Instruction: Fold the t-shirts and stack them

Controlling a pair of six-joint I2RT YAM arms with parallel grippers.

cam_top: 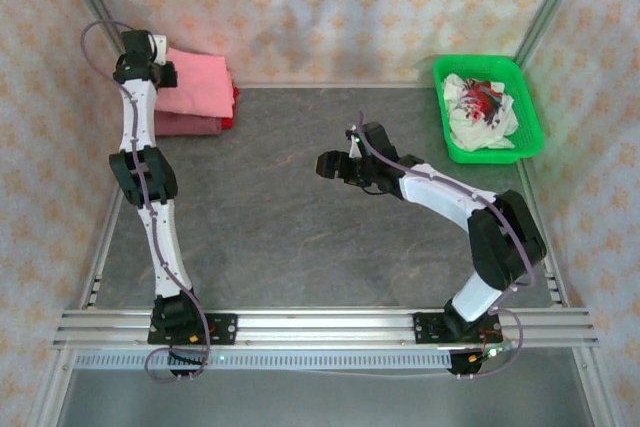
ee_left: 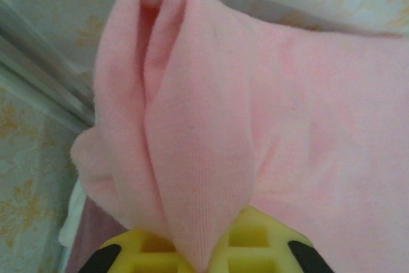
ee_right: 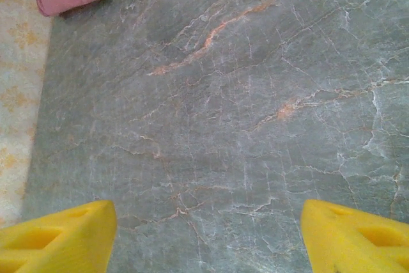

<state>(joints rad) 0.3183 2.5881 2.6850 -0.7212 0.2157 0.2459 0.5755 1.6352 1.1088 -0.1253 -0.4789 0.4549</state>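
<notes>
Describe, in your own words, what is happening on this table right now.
The left pincer is at the far-left corner, a fold of the pink t-shirt between its fingers; that shirt tops a stack with a maroon shirt and a red shirt. The right pincer hangs open over the table. A green basket holds crumpled cloth.

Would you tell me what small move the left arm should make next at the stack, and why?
Probably open the left gripper fully and lift straight up: the pink t-shirt already lies folded on the maroon t-shirt, yet one fold sits between the fingers.
</notes>
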